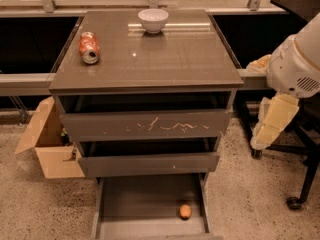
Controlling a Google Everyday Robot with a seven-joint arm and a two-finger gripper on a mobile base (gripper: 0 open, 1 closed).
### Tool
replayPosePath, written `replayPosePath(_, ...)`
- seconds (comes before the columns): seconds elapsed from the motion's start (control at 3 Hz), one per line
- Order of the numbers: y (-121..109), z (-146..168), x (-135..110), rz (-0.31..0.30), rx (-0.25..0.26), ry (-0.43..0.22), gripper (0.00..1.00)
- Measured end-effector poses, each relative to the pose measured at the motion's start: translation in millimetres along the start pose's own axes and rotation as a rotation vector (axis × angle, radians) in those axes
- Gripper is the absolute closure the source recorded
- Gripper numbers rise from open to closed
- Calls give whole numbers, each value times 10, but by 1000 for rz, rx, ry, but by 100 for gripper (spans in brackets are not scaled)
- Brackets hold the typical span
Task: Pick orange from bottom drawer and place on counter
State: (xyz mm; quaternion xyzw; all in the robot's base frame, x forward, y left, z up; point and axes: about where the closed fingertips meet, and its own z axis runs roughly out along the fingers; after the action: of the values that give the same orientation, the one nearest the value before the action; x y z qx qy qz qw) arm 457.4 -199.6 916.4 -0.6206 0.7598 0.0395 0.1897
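Observation:
The orange (pixel 185 211) is small and round. It lies in the open bottom drawer (pixel 150 204), near the front right of its dark tray. The counter (pixel 150 54) is the glossy grey-brown top of the three-drawer cabinet. My gripper (pixel 269 126) hangs at the right of the view, beside the cabinet's right side at the height of the upper drawers. It is well above and to the right of the orange and holds nothing that I can see.
A white bowl (pixel 153 19) stands at the back of the counter and a crushed red soda can (pixel 88 47) lies at its left. The two upper drawers stand slightly open. An open cardboard box (pixel 47 144) sits on the floor at the left. A black chair base (pixel 300 184) is at the right.

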Motion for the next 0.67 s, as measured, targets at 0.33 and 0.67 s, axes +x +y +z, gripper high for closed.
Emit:
replayPosePath(0.33,21,319,34,-7,-36,-25,0)
replayPosePath(0.67,95,870,39,-59,-95,-100,0)
